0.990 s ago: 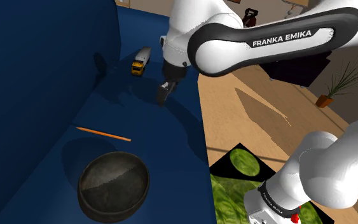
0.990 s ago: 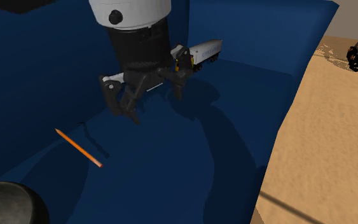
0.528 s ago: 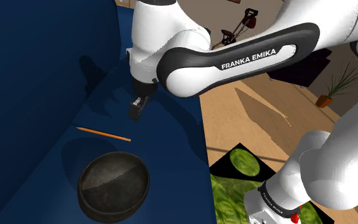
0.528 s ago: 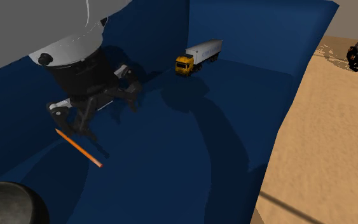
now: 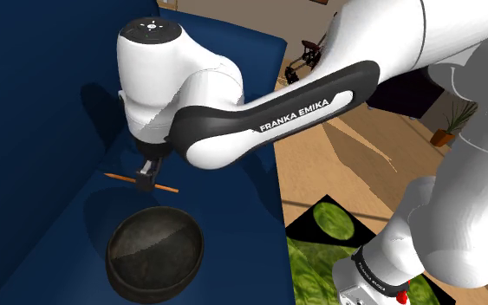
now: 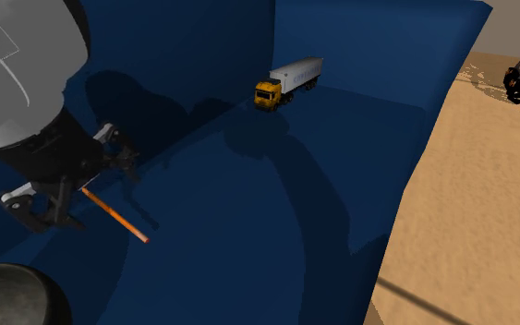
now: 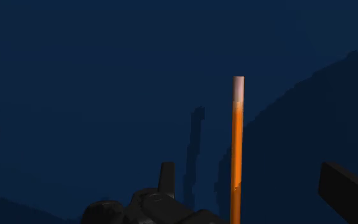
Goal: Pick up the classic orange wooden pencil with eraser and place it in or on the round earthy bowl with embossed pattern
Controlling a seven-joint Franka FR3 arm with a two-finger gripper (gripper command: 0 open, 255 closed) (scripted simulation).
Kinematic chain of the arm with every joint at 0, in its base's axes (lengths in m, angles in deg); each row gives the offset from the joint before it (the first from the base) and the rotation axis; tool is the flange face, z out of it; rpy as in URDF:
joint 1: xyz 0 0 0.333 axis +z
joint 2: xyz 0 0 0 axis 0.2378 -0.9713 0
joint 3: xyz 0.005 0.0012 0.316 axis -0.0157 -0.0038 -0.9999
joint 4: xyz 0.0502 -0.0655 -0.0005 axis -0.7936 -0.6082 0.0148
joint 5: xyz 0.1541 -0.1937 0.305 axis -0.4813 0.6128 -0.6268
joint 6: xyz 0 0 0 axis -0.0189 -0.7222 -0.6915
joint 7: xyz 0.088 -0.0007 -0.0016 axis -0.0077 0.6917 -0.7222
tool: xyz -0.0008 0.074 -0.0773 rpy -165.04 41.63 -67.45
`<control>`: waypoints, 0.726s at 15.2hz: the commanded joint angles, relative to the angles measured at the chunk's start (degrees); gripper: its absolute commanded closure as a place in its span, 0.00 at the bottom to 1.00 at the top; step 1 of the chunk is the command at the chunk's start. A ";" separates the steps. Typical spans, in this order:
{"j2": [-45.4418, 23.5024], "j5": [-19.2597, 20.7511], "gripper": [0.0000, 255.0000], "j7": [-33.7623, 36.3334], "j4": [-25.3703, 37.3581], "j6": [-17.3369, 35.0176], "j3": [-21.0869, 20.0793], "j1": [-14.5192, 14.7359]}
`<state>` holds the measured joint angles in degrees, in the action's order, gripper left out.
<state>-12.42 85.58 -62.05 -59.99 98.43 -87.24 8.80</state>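
Observation:
An orange pencil [image 5: 169, 188] with a pinkish eraser end lies flat on the dark blue surface [image 5: 224, 225]. In the second exterior view the pencil [image 6: 119, 220] lies just past the bowl [image 6: 8, 297]. The round dark bowl [image 5: 154, 251] sits on the same surface, close in front of the pencil. My black gripper [image 5: 147, 178] hangs low over the pencil's middle and is open. In the wrist view the pencil [image 7: 237, 153] runs lengthwise between the fingers, nearer the left finger [image 7: 166, 177], and neither touches it. My gripper [image 6: 75, 192] leaves the pencil's sharpened end in sight in the shoulder view.
A yellow and white toy truck [image 6: 288, 80] stands at the back, by the blue upright wall [image 6: 368, 46]. The blue surface ends at an edge [image 5: 278, 204] with tan floor [image 6: 470, 203] beyond. My green-patterned stand [image 5: 320, 251] is at the shoulder view's lower right.
My gripper has swung from beside the toy truck toward the shoulder view's left and down, and now hangs over the pencil. Pencil, bowl and truck have not moved.

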 commanded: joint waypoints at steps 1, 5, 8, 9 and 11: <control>-2.09 1.45 0.00 0.57 0.96 0.85 0.00 0.72; -3.95 2.78 0.00 1.38 0.39 3.10 0.62 0.74; -5.21 3.67 0.00 1.93 0.14 4.50 1.05 0.78; -5.21 3.66 0.00 1.93 0.14 4.50 1.05 0.78; -5.21 3.67 0.00 1.93 0.14 4.50 1.05 0.78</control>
<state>-17.60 89.21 -60.15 -59.82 102.85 -86.21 9.58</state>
